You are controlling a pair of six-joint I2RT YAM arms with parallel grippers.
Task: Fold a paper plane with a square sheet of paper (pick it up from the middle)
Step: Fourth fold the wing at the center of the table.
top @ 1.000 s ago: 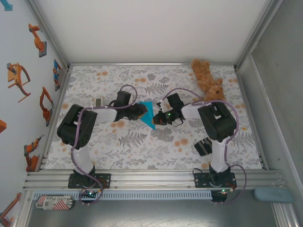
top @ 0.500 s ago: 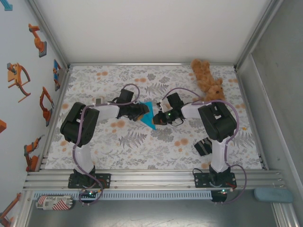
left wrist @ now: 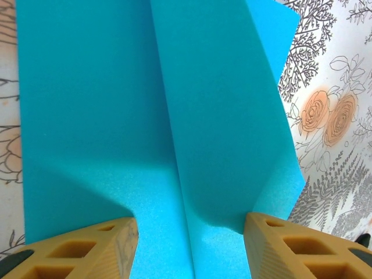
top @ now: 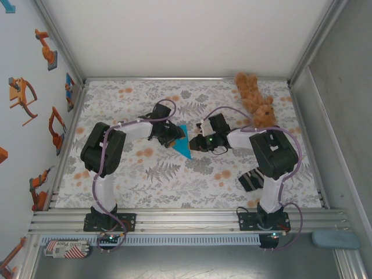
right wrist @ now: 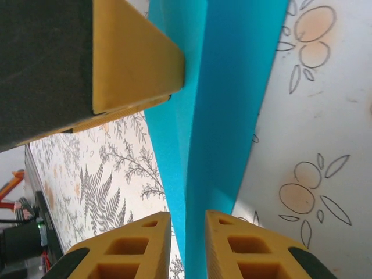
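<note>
The square sheet of paper (top: 182, 143) is bright cyan and folded into a pointed shape with a centre crease, lying mid-table between both grippers. My left gripper (top: 172, 138) comes at it from the left. In the left wrist view the paper (left wrist: 174, 116) spreads wide, and the left gripper (left wrist: 192, 250) stands open astride its crease. My right gripper (top: 195, 143) meets it from the right. In the right wrist view the right gripper (right wrist: 187, 250) has its jaws narrowly apart around the paper's (right wrist: 226, 116) raised ridge. One of the left gripper's fingers (right wrist: 136, 58) rests at the paper's far end.
A brown teddy bear (top: 256, 99) lies at the back right corner. A dark striped cloth (top: 251, 179) sits beside the right arm's base. Metal frame walls close the table in on the left, back and right.
The right jaws have parted from shut, and the left jaws have opened wider. The left arm's elbow has swung right and toward the back. The paper stays put.
</note>
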